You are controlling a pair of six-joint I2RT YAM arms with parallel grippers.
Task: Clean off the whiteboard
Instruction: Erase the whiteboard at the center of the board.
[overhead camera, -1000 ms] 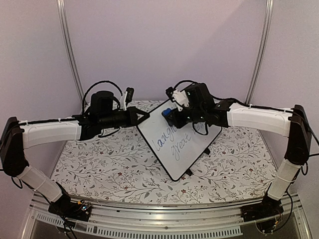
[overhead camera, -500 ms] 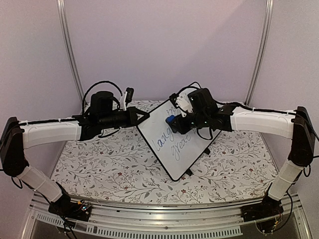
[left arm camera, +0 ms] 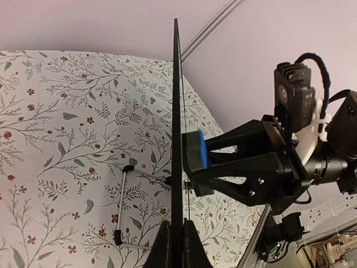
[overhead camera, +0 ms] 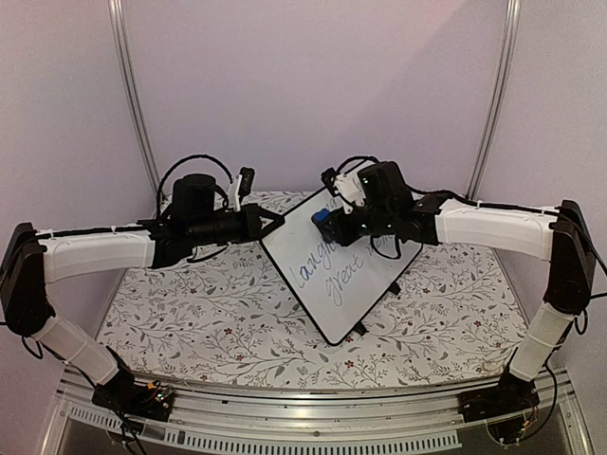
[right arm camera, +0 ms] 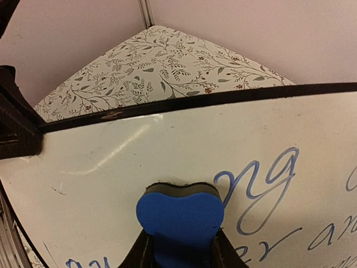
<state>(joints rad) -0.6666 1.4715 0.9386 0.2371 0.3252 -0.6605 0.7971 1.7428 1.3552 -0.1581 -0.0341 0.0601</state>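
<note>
Whiteboard (overhead camera: 334, 270) stood tilted on the floral-covered table (overhead camera: 190, 322), between the two arms and far from their bases. The left gripper (overhead camera: 275, 220) was clamped shut on the board's thin black rim at its left corner; the left wrist view showed the board edge-on, with both fingers pinched against it. The right gripper (overhead camera: 327, 220) was closed on a blue eraser block (right arm camera: 179, 215), whose dark felt face was pressed to the writing side near the upper corner. Above the eraser in the right wrist view the surface was bare, with only faint smudges. Several lines of blue cursive writing (right arm camera: 262, 184) were legible just beside the block and across the middle and lower board. Assessment: erasing was at an early stage. At most one corner appeared cleaned, and nearly all the text was left to wipe. Whether any writing lay under the right gripper could not be determined.
</note>
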